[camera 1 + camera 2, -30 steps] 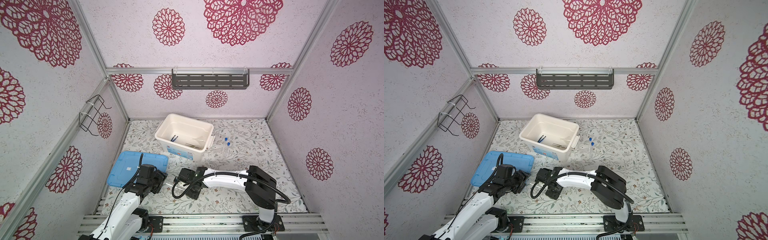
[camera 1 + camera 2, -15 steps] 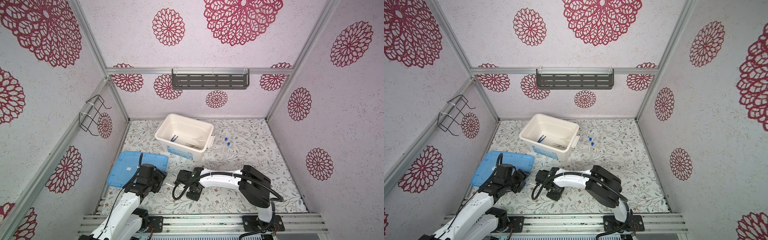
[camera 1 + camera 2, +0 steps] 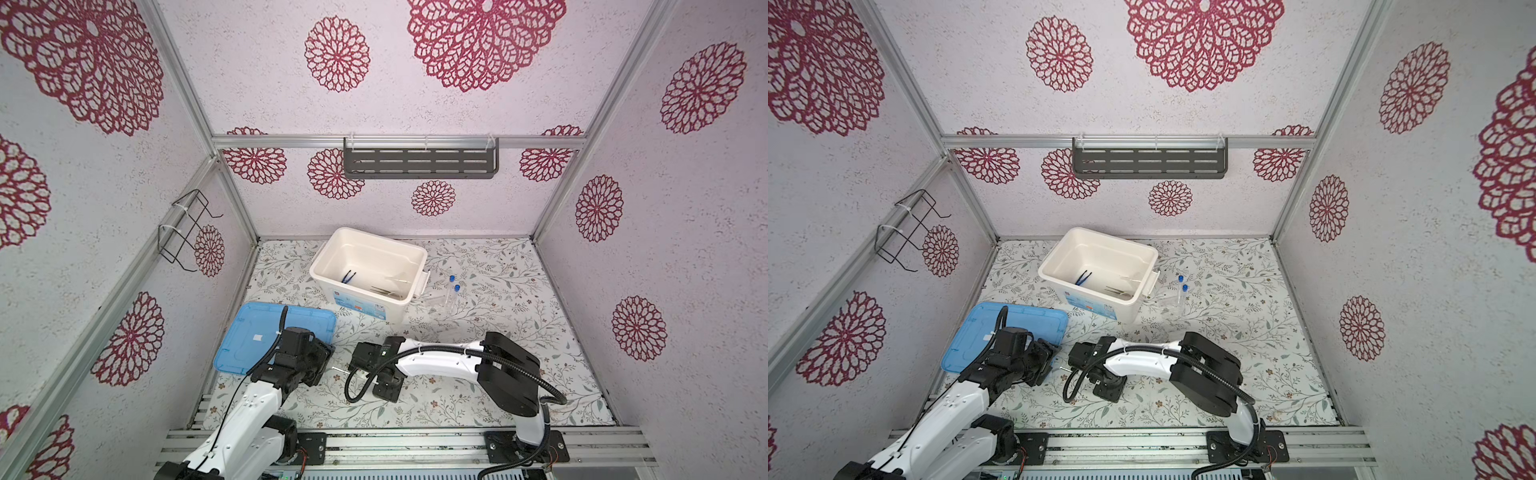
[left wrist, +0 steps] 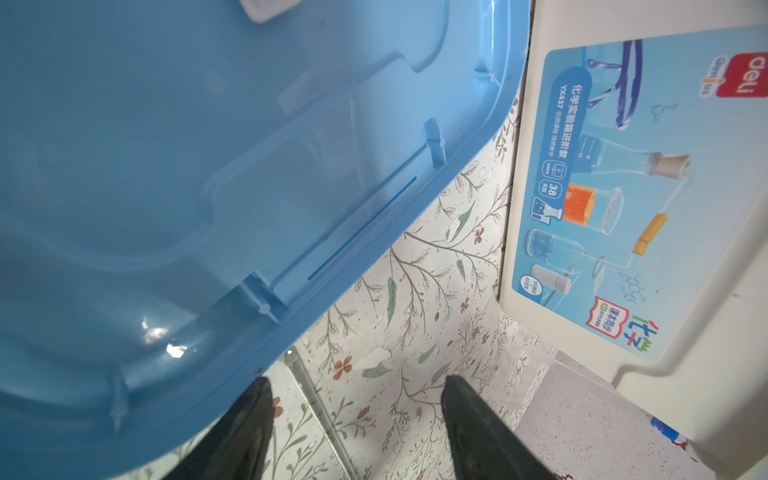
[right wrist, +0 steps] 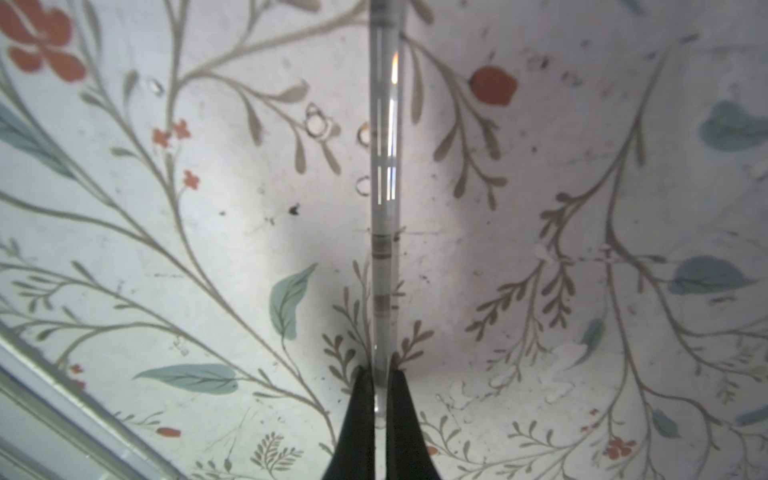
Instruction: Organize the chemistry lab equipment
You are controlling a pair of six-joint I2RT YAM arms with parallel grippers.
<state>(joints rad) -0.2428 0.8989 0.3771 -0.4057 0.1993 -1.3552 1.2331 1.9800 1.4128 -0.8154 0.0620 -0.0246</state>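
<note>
A thin clear rod [image 5: 384, 166] lies on the flowered mat, and my right gripper [image 5: 381, 374] is shut on its near end. In both top views that gripper [image 3: 352, 369] is low at the front middle, with the rod's tip [image 3: 335, 368] poking out to its left. My left gripper [image 4: 355, 382] is open just left of it, its fingers either side of the same rod [image 4: 316, 407] without touching it. Two blue-capped test tubes [image 3: 453, 291] lie right of the white box [image 3: 361, 305]. Blue tweezers [image 3: 348, 276] and grey metal tweezers [image 3: 386, 291] rest inside the box.
The blue lid [image 3: 257, 332] lies flat at the front left, close to my left gripper [image 3: 326, 353]. A grey shelf [image 3: 419, 163] hangs on the back wall and a wire rack [image 3: 187, 232] on the left wall. An aluminium rail [image 3: 374, 440] borders the front.
My right gripper's jaws have closed onto the rod, and the right arm's elbow has swung a little left and down. The left arm has barely moved.
</note>
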